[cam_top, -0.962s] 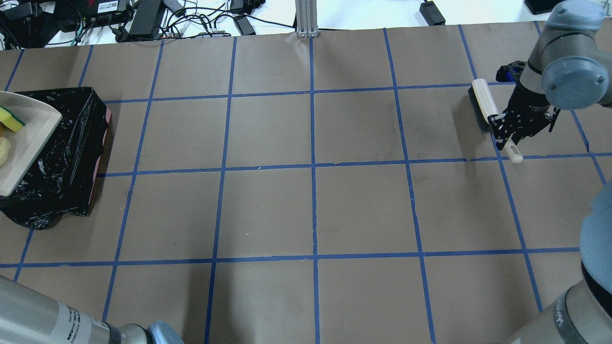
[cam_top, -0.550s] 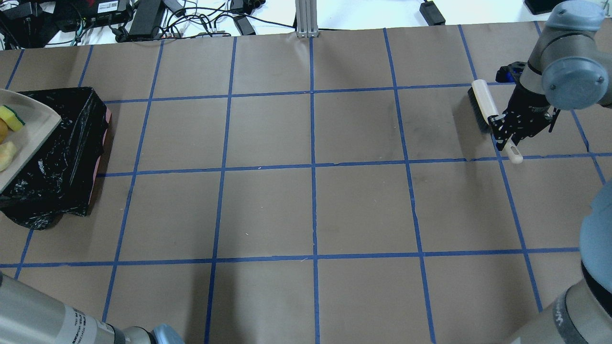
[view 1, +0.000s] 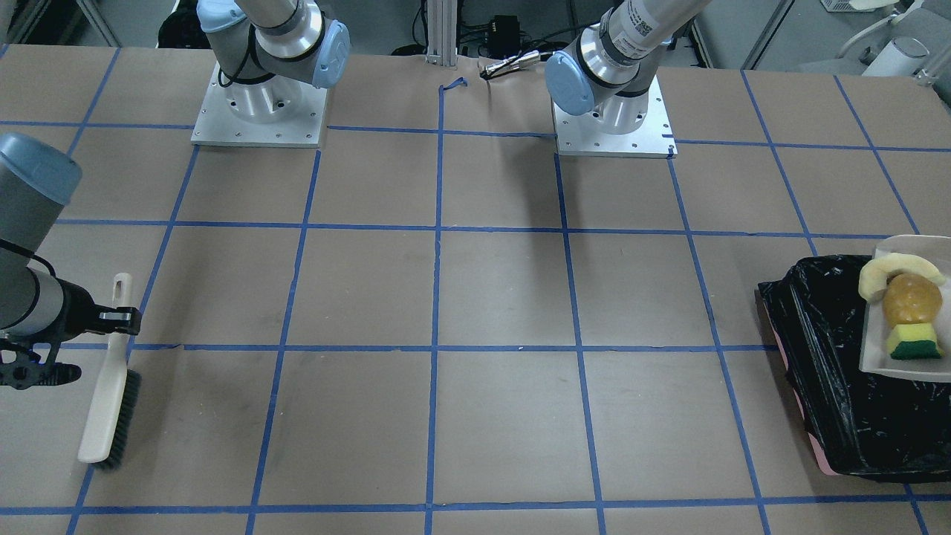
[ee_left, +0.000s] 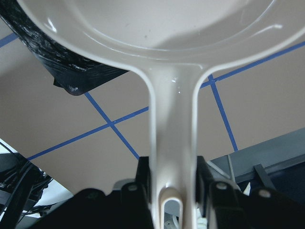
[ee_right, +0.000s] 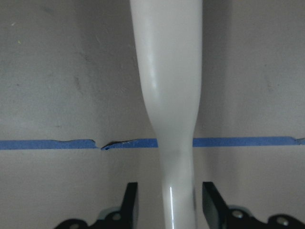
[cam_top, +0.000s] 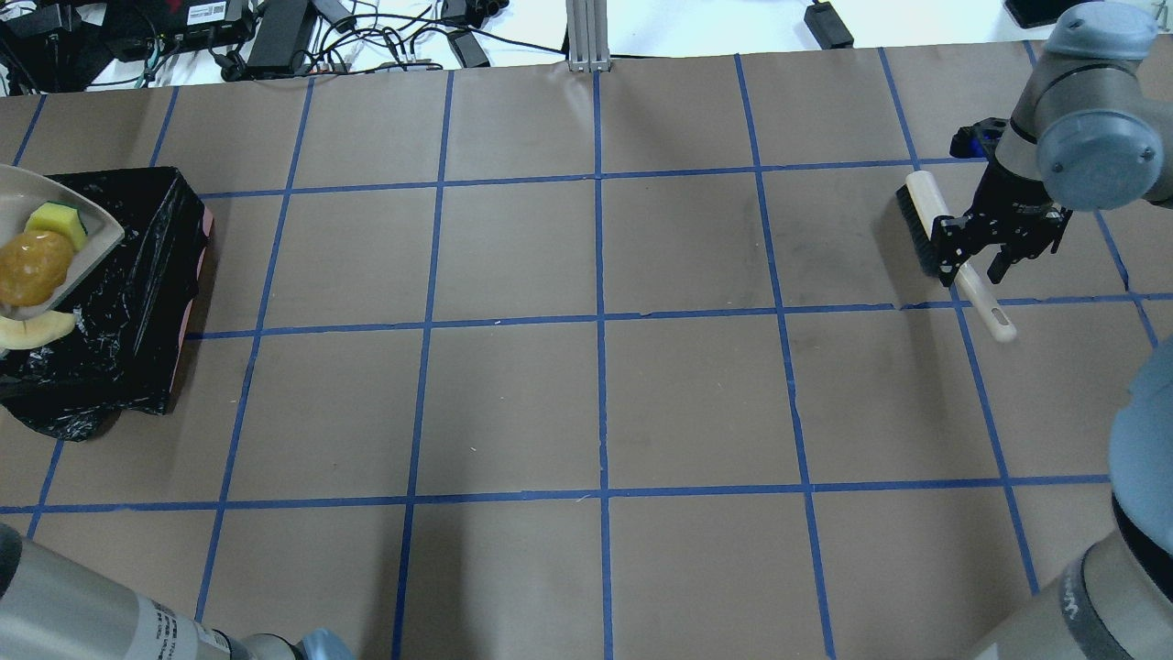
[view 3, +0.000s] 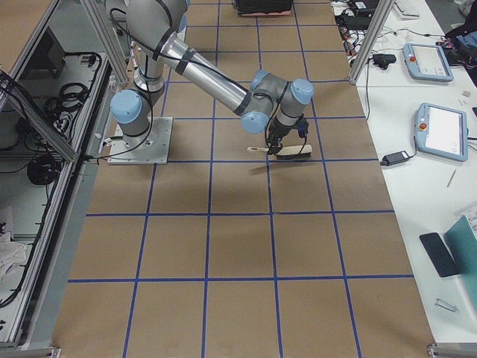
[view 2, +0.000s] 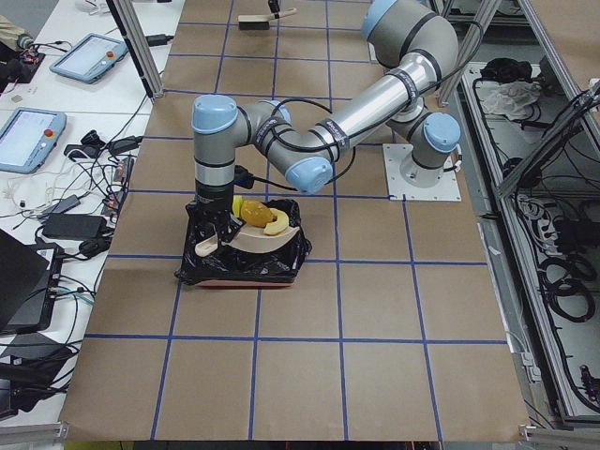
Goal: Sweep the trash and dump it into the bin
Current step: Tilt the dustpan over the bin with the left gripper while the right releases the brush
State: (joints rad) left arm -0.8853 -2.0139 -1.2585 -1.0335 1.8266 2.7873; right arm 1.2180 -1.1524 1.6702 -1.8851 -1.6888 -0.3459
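My left gripper (ee_left: 172,191) is shut on the handle of the cream dustpan (cam_top: 96,234), which it holds tilted over the bin (cam_top: 137,284), a pinkish box lined with a black bag. The trash lies in the pan: a yellow-and-green sponge (cam_top: 53,220), a golden-brown lump (cam_top: 35,266) and a pale slice (cam_top: 37,330) at the pan's edge. Far right, my right gripper (cam_top: 971,264) stands open astride the handle of the cream brush (cam_top: 926,220), which lies on the table. In the right wrist view there are gaps between both fingers (ee_right: 131,205) and the handle.
Brown paper with blue tape lines covers the table (cam_top: 596,394). Cables and power bricks (cam_top: 275,37) lie beyond its far edge. A metal post (cam_top: 584,37) stands at the far middle. Both arm bases (view 1: 260,111) are bolted at the robot's side.
The dustpan has turned and tipped over the bin, and the trash has slid toward its edge. My right gripper has opened and let go of the brush, whose handle now rests lower.
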